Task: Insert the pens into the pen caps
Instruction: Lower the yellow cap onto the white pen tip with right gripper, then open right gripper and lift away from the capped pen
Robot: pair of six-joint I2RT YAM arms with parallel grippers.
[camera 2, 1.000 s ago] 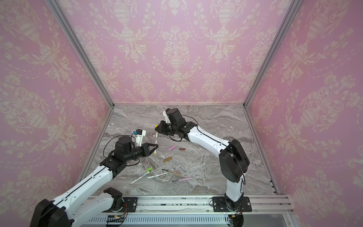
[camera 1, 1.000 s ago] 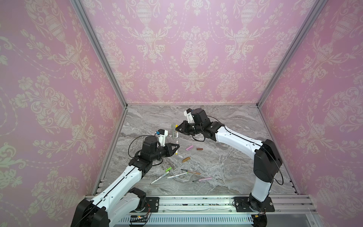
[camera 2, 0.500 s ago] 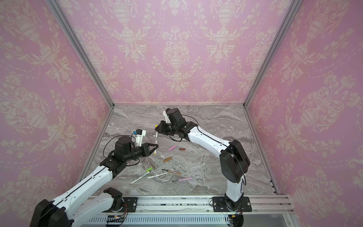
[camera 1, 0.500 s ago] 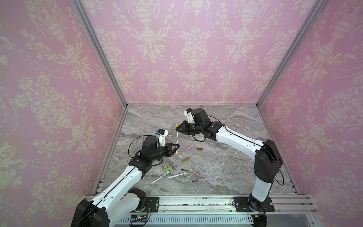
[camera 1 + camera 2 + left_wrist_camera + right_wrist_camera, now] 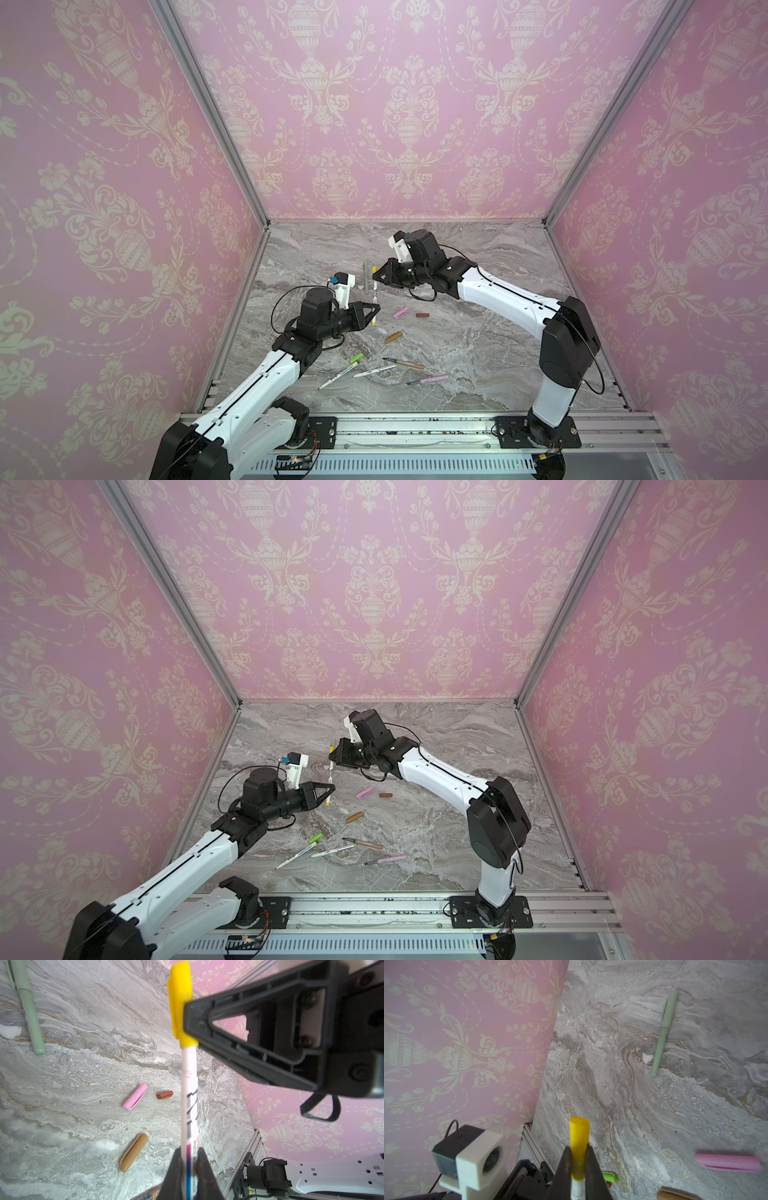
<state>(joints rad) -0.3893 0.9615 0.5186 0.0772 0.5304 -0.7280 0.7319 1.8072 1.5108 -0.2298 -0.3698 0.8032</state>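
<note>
A white printed pen (image 5: 374,296) (image 5: 331,773) hangs in the air between both arms. My left gripper (image 5: 189,1151) (image 5: 376,310) is shut on its lower barrel (image 5: 188,1095). A yellow pen cap (image 5: 180,1001) (image 5: 579,1136) sits over the pen's upper end, and my right gripper (image 5: 578,1150) (image 5: 376,273) is shut on that cap. The pen's white barrel (image 5: 576,1188) comes out just below the cap. A sage-green pen (image 5: 366,275) (image 5: 662,1036) lies on the marble behind them with its cap on.
Loose caps lie on the marble floor (image 5: 478,353): pink (image 5: 400,312), dark brown (image 5: 422,315), tan (image 5: 393,337) and lime green (image 5: 356,358). Nearer the front rail lie two white pens (image 5: 338,377) (image 5: 376,371), a tan pen (image 5: 409,365) and a pink pen (image 5: 432,379).
</note>
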